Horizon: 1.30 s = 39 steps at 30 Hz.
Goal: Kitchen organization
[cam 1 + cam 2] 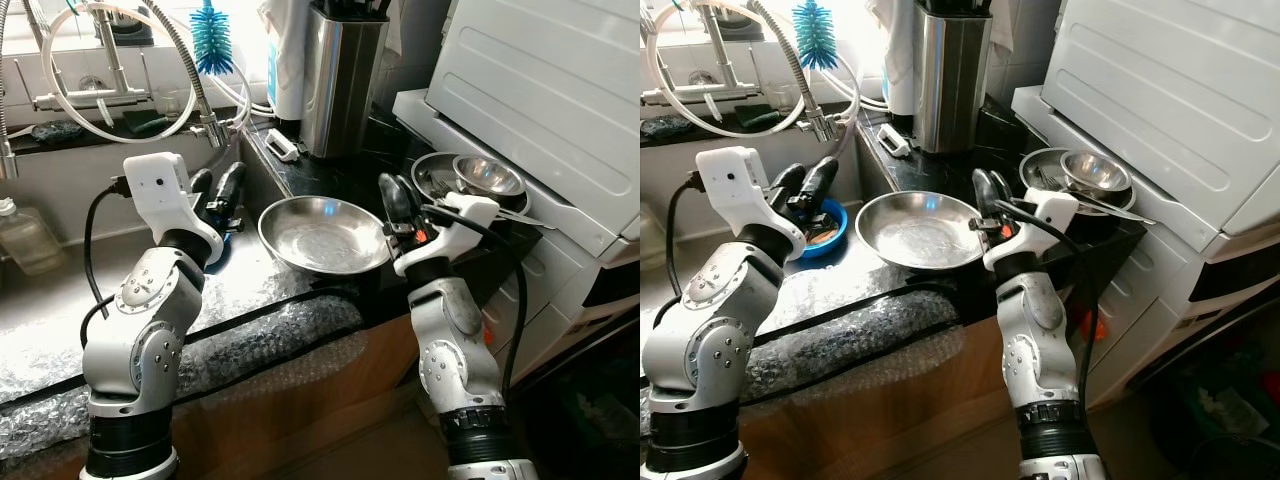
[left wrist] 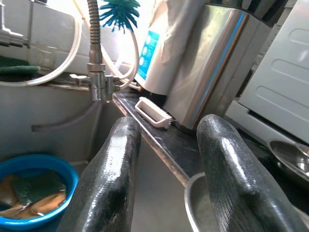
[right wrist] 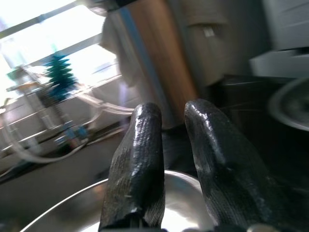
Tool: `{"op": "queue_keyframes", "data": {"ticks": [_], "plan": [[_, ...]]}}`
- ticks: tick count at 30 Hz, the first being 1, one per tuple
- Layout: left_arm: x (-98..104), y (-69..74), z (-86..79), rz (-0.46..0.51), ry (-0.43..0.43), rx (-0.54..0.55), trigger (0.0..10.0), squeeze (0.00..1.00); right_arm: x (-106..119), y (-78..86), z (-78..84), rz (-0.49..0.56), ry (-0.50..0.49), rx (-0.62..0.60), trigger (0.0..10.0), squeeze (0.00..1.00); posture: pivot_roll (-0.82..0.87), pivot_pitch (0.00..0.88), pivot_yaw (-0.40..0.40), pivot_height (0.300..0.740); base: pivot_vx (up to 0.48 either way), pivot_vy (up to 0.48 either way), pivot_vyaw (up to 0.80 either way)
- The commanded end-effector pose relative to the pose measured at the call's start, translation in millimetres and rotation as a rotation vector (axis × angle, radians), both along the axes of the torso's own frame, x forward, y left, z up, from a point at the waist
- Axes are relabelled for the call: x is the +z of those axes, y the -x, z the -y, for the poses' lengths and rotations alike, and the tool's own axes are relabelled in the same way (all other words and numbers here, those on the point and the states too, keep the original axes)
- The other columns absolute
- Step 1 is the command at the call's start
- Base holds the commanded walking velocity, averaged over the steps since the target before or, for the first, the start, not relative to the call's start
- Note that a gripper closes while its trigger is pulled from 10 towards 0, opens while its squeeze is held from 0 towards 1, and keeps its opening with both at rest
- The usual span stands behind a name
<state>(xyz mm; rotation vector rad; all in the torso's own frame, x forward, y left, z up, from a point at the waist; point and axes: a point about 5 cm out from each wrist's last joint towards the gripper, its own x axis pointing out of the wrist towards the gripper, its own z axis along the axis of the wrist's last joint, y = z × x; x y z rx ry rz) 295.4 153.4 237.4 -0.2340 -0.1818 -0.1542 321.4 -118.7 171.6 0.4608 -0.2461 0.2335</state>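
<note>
A wide shallow steel pan (image 1: 325, 235) lies on the dark counter between my two arms. My right gripper (image 1: 395, 192) hovers at the pan's right rim, its fingers (image 3: 140, 159) slightly apart with nothing between them. My left gripper (image 1: 216, 184) is open and empty, hanging over the sink's right edge just left of the pan. Below it in the sink sits a blue bowl (image 2: 34, 193) holding a sponge. To the right of the pan, a stack of steel bowls (image 1: 470, 178) with utensils rests on the counter.
A steel knife block (image 1: 340, 80), a small white brush (image 1: 283, 146) and a blue bottle brush (image 1: 212, 40) stand behind. The spring faucet (image 1: 195, 85) curves over the sink. A white appliance (image 1: 540, 90) rises at the right. Bubble wrap (image 1: 250, 330) covers the counter's front edge.
</note>
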Motion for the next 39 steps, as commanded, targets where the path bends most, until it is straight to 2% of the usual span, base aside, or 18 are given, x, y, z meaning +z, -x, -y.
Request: {"op": "queue_keyframes", "data": {"ticks": [1, 3, 6, 11, 13, 14, 15, 16, 17, 21, 27, 32, 33, 39], "plan": [[-4.8, -1.7, -2.0, -0.027, -0.019, 0.012, 10.0, 0.00, 6.2, 1.1, 14.2, -0.005, -0.005, -0.062, 10.0, 1.00, 0.00, 0.000, -0.115, 0.740, 0.000, 0.000, 0.00], [-4.0, -2.1, -3.4, -0.021, -0.037, 0.019, 10.0, 0.00, 17.2, 3.8, 22.1, 0.007, -0.067, -0.082, 10.0, 1.00, 0.00, 0.000, -0.114, 0.740, 0.000, 0.000, 0.00], [-3.2, -2.9, -3.8, -0.016, -0.057, 0.019, 10.0, 0.00, 25.2, 5.7, 23.4, 0.013, -0.119, -0.078, 10.0, 1.00, -0.01, 0.000, -0.114, 0.740, 0.000, 0.000, 0.00], [-3.3, -3.6, -3.0, -0.020, -0.105, 0.000, 10.0, 0.00, 19.9, 9.0, 24.4, -0.036, -0.084, -0.092, 10.0, 1.00, 0.00, 0.000, -0.115, 0.740, 0.000, 0.000, 0.00], [-2.9, -4.0, -5.3, -0.028, -0.122, 0.003, 10.0, 0.00, 13.8, 12.4, 26.0, -0.048, -0.027, -0.105, 10.0, 1.00, 0.00, 0.000, -0.116, 0.740, 0.000, 0.000, 0.00], [-1.5, -4.8, -8.3, -0.033, -0.131, 0.007, 10.0, 0.00, 2.8, 18.2, 26.9, -0.077, 0.069, -0.103, 10.0, 0.00, 0.01, 0.000, -0.116, 0.740, 0.000, 0.000, 0.00], [-1.5, -4.8, -8.3, -0.033, -0.131, 0.007, 10.0, 0.00, 2.8, 18.2, 26.9, -0.077, 0.069, -0.103, 10.0, 0.00, 0.01, 0.000, -0.116, 0.740, 0.000, 0.000, 0.00], [0.2, -5.5, -10.3, -0.038, -0.125, 0.007, 10.0, 0.00, -13.1, 25.1, 32.1, -0.142, 0.164, -0.137, 10.0, 0.00, 0.01, 0.000, -0.117, 0.740, 0.000, 0.000, 0.00], [1.7, -6.2, -11.2, -0.041, -0.117, 0.008, 10.0, 0.00, -24.4, 32.2, 39.2, -0.180, 0.200, -0.174, 10.0, 0.00, 0.01, 0.000, -0.117, 0.740, 0.000, 0.000, 0.00], [1.8, -6.5, -11.0, -0.047, -0.102, -0.014, 10.0, 0.00, -33.9, 43.6, 45.5, -0.201, 0.260, -0.196, 10.0, 0.00, 0.00, 0.000, -0.111, 0.740, 0.000, 0.000, 0.00], [-2.2, -7.0, -3.2, -0.076, -0.124, -0.081, 10.0, 0.00, -37.3, 47.6, 44.7, -0.232, 0.222, -0.194, 10.0, 0.00, -0.01, 0.000, -0.106, 0.740, 0.000, 0.000, 0.00], [-3.8, -6.0, 0.6, -0.093, -0.144, -0.114, 10.0, 0.00, -30.7, 39.6, 41.5, -0.238, 0.127, -0.182, 10.0, 0.00, -0.01, 0.000, -0.103, 0.740, 0.000, 0.000, 0.00], [-4.7, -5.9, -0.1, -0.096, -0.142, -0.110, 10.0, 0.00, -26.5, 36.7, 39.8, -0.228, 0.106, -0.169, 10.0, 1.00, -0.01, 0.000, -0.104, 0.740, 0.000, 0.000, 0.00], [-6.4, -5.8, -3.0, -0.102, -0.145, -0.088, 10.0, 0.00, 3.1, 17.7, 27.3, -0.192, 0.034, -0.089, 10.0, 1.00, 0.00, 0.000, -0.105, 0.740, 0.000, 0.000, 0.00]]}}
